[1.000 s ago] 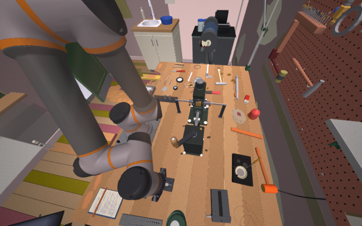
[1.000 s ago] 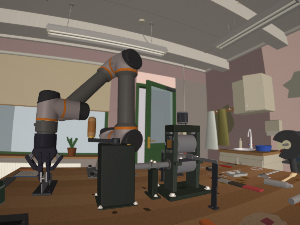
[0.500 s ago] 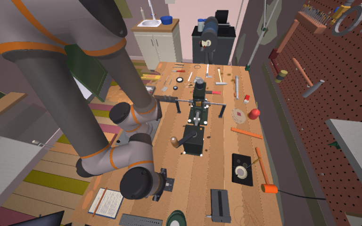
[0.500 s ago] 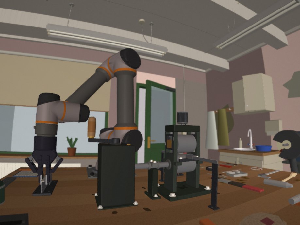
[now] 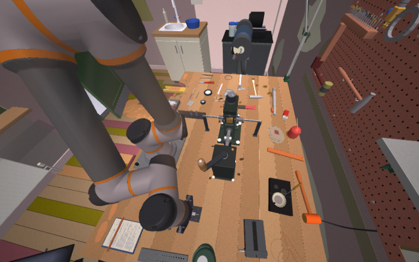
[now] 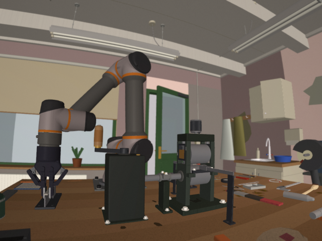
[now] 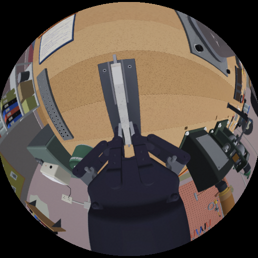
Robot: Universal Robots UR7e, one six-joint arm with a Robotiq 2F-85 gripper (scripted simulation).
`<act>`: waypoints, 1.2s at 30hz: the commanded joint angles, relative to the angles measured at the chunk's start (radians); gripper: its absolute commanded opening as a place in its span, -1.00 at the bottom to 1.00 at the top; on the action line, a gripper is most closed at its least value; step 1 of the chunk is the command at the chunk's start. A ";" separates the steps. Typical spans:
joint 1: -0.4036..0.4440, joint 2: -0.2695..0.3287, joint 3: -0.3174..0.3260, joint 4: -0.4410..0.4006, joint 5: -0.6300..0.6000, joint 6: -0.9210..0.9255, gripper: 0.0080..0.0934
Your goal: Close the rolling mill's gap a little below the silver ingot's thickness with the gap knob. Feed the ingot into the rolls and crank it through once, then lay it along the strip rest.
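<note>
The silver ingot [image 7: 121, 100], a long pale bar, lies along a dark grey tray [image 7: 120, 95] near the bench's front left, and my gripper [image 7: 127, 136] is closed on its near end, pointing straight down. The tray [image 6: 48, 200] sits flat on the bench under the fingers [image 6: 47, 193]. The rolling mill [image 6: 195, 166] stands mid-bench, with its black gap knob [image 6: 196, 126] on top and two grey rolls in a dark green frame. A dark gearbox [image 6: 124, 187] beside it carries the crank with a wooden handle [image 6: 98, 136]. The strip rest [image 5: 231, 119] is a thin rail on legs crossing the mill.
A green bowl [image 5: 203, 254] sits at the bench's front edge, with a perforated grey plate [image 5: 162, 255] and a notebook [image 5: 123, 235] to its left. A grooved dark block [image 5: 255, 238], a black pad with a disc [image 5: 280, 197] and an orange mallet [image 5: 307, 197] lie to the right.
</note>
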 commanded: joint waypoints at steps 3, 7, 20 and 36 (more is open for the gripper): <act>0.000 0.000 0.000 -0.001 0.000 0.000 -1.00; 0.000 0.000 0.000 -0.001 0.000 0.000 -1.00; 0.000 0.000 0.000 0.000 0.000 0.000 -0.88; 0.000 0.000 0.000 0.000 0.000 0.000 -0.30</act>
